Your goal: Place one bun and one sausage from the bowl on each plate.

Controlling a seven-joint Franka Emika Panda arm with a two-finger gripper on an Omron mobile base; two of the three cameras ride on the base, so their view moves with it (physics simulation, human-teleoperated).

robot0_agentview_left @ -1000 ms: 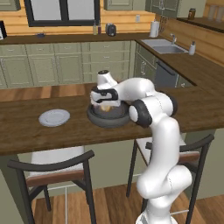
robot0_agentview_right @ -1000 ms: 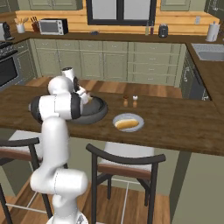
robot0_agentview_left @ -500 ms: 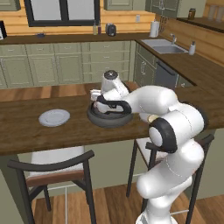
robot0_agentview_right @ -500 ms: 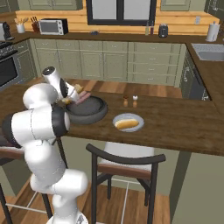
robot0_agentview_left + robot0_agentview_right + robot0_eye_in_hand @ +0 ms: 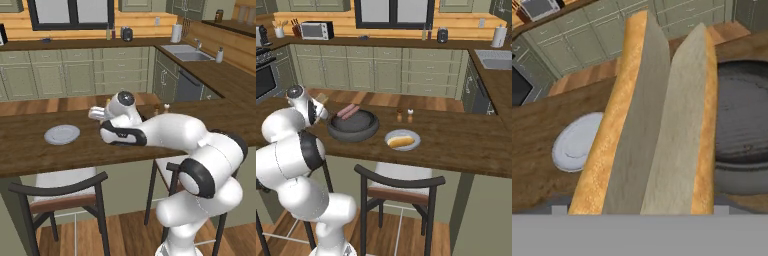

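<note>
The gripper's fingertips are hidden in the hand view behind a split bun [image 5: 657,125] that it holds close to the camera, jaws spread wide around it. To the left on the wooden counter [image 5: 30,150] sits a bare pale plate [image 5: 62,134]. The gripper [image 5: 100,114] hangs between that plate and the dark bowl [image 5: 353,126], which holds sausages [image 5: 348,111]. Salt and pepper shakers [image 5: 404,115] stand behind. Farther right, the second plate [image 5: 402,140] carries a bun [image 5: 401,142].

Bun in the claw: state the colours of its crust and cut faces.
Golden-orange crust, pale grey-beige cut faces; the bun shows best in the hand view.
</note>
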